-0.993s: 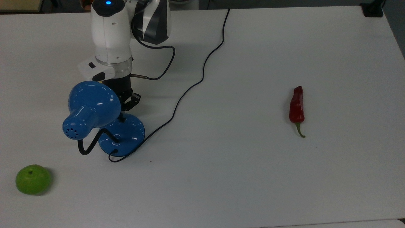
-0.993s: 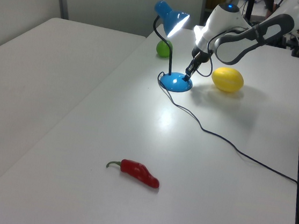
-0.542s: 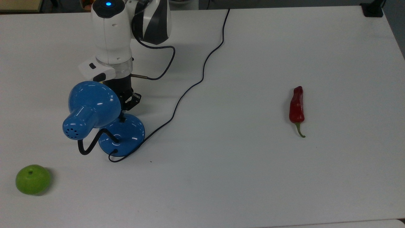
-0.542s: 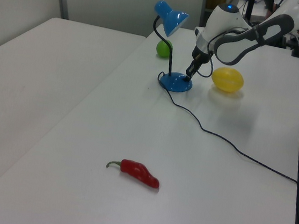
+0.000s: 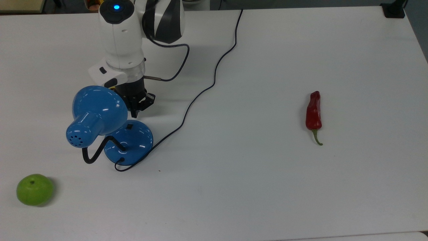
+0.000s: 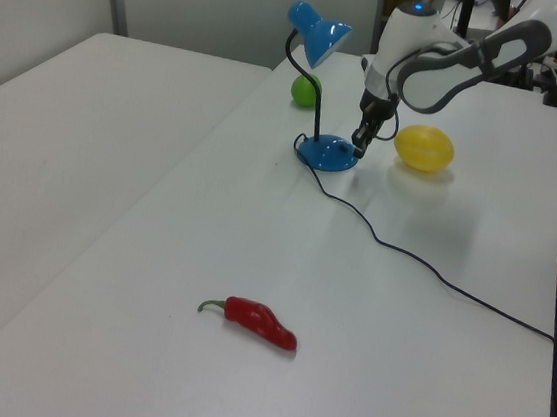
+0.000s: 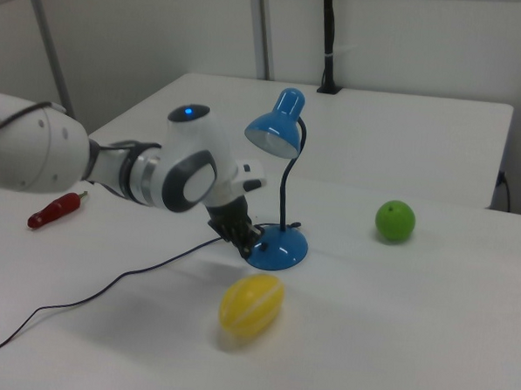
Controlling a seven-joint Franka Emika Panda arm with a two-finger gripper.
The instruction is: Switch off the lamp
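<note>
On the white table (image 5: 267, 187) we take the lamp (image 5: 128, 140) as our landmark and read the top view from left to right. Farthest toward the top view's left, and nearer the bottom edge than the lamp, sits a green apple (image 5: 34, 189), well apart from the base. Next comes the lamp itself: its glossy blue shade (image 5: 95, 112) hangs over the left part of the round blue base, joined by a black bendy neck (image 5: 97, 152), and a small black switch (image 5: 129, 126) shows on the dome of the base. Just above the base in the top view we see the gripper (image 5: 137, 107), pointing down beside the shade, close to the switch yet clear of it; its fingers are closed, and we see nothing held in it. From the lamp's base a thin black cord (image 5: 214, 75) curves away toward the top view's right and up to the table's far edge. Well to the right of the lamp lies a red chili pepper (image 5: 313, 112). In the left view the shade (image 6: 318, 34) looks unlit, the gripper (image 6: 361, 143) stands just beside the base (image 6: 327, 153), and a yellow melon (image 6: 424, 148) rests to the left view's right of the lamp. In the right view the melon (image 7: 250, 305) lies in front of the lamp's base (image 7: 278, 247).
</note>
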